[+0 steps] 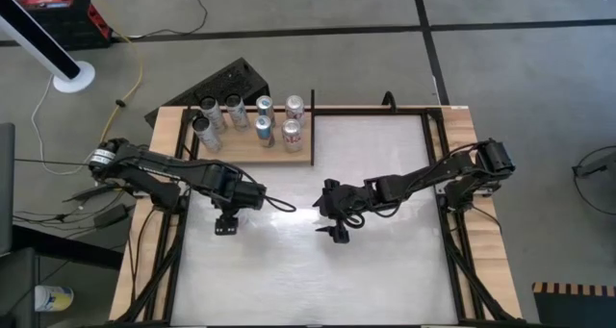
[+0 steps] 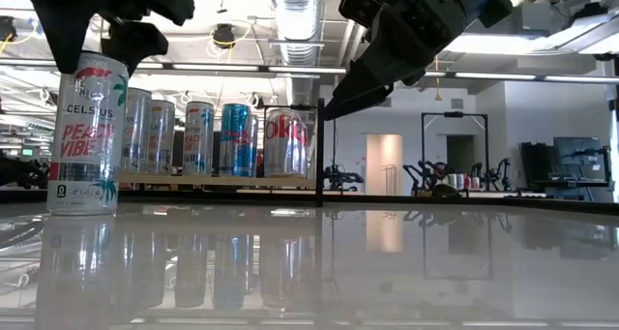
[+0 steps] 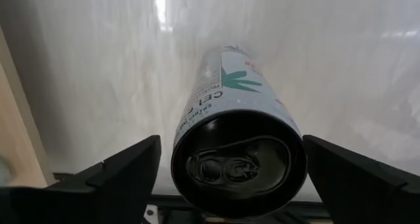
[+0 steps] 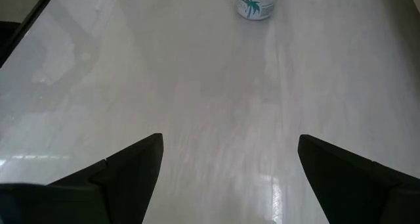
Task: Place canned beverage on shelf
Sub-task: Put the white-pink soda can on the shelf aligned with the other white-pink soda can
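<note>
- The left arm reaches in from the table's left edge, elbow bent, its wrist turned down over the white table.
- The left gripper hangs straight above a can that stands upright on the table; in the high view the gripper hides the can.
- Its fingers stand wide on either side of the can's top, with a small gap showing on one side, so the claw is open and holds nothing.
- From the low view I cannot quite tell whether the fingertips dip below the can's rim or sit just above it.
- The can is white with red lettering and a green palm print, well apart from the shelf.
- The shelf lies at the table's far left corner, a wooden board carrying seven upright cans in two rows.
- The right arm stretches from the right edge toward the table's middle, forearm sloping down.
- The right gripper hovers over bare table, near the left gripper, fingers spread wide and empty.
- In the right wrist view the can stands beyond its fingers.
</note>
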### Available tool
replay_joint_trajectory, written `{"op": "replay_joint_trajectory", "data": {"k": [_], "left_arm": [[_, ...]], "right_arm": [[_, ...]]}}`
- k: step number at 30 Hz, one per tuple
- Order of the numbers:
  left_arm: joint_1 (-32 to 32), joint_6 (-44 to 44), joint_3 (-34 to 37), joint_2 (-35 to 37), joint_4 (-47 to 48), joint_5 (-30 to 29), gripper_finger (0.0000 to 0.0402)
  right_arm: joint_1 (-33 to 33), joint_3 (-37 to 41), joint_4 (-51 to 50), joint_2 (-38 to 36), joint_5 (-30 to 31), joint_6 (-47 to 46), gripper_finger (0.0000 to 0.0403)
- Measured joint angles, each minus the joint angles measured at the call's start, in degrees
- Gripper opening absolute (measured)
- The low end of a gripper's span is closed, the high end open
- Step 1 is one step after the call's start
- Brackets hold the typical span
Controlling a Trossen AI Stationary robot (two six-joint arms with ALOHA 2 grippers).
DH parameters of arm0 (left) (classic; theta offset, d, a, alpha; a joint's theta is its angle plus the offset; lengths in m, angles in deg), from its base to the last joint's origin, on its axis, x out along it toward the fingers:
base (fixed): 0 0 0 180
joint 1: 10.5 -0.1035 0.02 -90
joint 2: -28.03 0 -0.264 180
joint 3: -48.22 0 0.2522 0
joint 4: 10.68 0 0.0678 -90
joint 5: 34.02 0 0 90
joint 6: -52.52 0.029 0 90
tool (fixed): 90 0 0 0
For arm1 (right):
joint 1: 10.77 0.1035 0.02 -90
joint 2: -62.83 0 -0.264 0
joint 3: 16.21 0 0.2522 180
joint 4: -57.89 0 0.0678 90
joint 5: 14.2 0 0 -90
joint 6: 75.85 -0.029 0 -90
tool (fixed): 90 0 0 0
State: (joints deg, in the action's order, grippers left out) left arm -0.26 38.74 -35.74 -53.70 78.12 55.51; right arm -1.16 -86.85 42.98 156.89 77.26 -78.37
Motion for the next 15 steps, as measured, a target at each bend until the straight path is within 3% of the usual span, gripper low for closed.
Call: {"op": "replay_joint_trajectory", "data": {"k": [15], "left_arm": [[-0.74, -16.63, 0.04, 0.00, -0.93, 0.06, 0.0356]], "right_arm": [[0.00, 0.00, 0.04, 0.00, 0.00, 0.11, 0.0379]]}}
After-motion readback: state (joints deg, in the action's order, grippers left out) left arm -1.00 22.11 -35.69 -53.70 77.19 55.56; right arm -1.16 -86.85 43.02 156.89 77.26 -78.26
